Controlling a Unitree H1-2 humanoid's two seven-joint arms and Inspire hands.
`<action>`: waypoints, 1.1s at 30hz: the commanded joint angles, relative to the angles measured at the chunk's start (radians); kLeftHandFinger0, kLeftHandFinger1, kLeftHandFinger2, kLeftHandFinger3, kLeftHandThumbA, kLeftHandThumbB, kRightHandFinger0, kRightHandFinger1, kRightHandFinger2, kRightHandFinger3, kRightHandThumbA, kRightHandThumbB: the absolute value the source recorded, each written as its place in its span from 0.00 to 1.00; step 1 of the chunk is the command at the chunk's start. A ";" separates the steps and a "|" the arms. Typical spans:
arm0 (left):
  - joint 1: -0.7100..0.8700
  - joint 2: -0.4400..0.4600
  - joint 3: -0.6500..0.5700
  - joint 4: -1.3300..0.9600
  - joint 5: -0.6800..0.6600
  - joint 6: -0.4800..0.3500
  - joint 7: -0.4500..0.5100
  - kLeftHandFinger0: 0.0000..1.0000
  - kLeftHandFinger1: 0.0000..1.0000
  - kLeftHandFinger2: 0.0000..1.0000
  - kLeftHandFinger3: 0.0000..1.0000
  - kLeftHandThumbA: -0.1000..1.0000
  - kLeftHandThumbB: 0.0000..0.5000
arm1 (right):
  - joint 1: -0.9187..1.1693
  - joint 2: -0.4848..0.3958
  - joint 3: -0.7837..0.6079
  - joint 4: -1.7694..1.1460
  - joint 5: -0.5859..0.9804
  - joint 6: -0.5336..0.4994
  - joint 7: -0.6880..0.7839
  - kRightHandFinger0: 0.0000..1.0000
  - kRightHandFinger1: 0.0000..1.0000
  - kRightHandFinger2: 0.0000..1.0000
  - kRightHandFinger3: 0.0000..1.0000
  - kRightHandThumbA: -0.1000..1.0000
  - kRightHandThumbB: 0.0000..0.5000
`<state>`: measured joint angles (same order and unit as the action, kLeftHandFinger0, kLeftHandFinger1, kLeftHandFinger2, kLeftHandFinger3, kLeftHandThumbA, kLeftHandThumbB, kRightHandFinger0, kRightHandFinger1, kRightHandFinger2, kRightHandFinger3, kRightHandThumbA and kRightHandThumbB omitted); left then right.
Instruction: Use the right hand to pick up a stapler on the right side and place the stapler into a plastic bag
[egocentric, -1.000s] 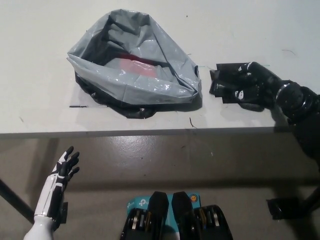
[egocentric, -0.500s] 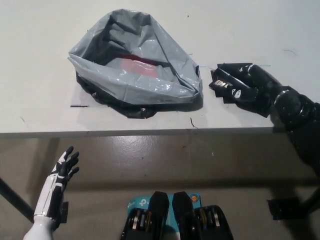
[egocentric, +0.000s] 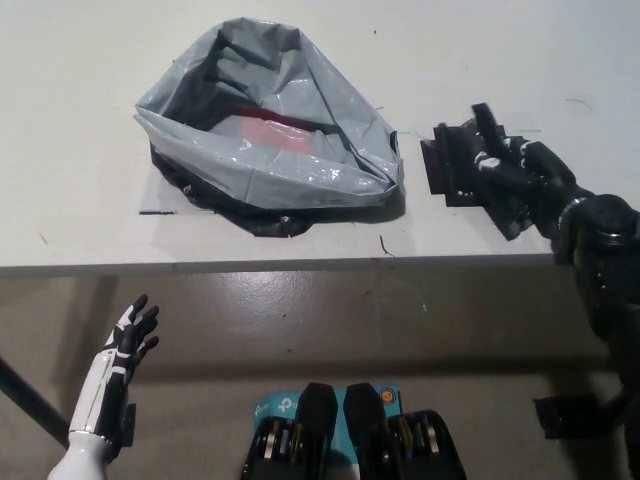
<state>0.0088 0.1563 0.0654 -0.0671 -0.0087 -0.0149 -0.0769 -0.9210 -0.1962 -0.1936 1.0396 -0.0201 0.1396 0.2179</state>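
Looking to the right side of the white tabletop (egocentric: 80, 100), you find your black right hand (egocentric: 505, 180) holding the black, blocky stapler (egocentric: 440, 170). One finger is stretched out, pointing toward the far edge of the table and the others are bent. They are curled round it. Black on black makes it hard to tell them from the stapler. A black patch lies flat on the table, just beside the right edge of the crumpled grey plastic bag (egocentric: 300, 170) and apart from it, with a narrow strip of bare table between them. Your black right forearm (egocentric: 600, 250) comes in from the lower right and crosses the near table edge.

The bag lies near the middle of the table, its mouth gaping wide and facing up. Its grey film is wrinkled and glossy, with a black layer showing under its near rim. Inside you can see a flat red object (egocentric: 268, 133) resting on the bottom; what it is cannot be made out.

Your white left hand (egocentric: 128, 345) rests at the lower left, below the table's near edge and over the grey floor (egocentric: 300, 310). Its dark-tipped fingers are extended and slightly fanned, and it holds nothing.
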 joint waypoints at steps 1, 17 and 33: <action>-0.027 0.024 -0.001 -0.037 -0.006 -0.028 -0.016 1.00 1.00 1.00 1.00 1.00 0.00 | -0.156 0.041 -0.325 0.050 0.438 0.228 0.134 0.00 0.29 0.61 0.83 0.28 0.28; -0.034 0.025 -0.001 -0.023 -0.005 -0.034 -0.015 1.00 1.00 1.00 1.00 1.00 0.00 | -0.261 0.095 -0.322 -0.032 0.407 0.297 0.179 0.00 0.30 0.64 0.81 0.27 0.37; -0.029 0.028 -0.006 -0.038 0.003 -0.032 -0.014 1.00 1.00 1.00 1.00 1.00 0.01 | -0.516 0.167 -0.071 0.068 0.282 0.267 0.126 0.00 0.30 0.64 0.63 0.25 0.43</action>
<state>-0.0149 0.1638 0.0635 -0.0691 -0.0077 -0.0197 -0.0775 -1.2906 -0.0524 -0.3378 1.0691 0.3027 0.4220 0.3547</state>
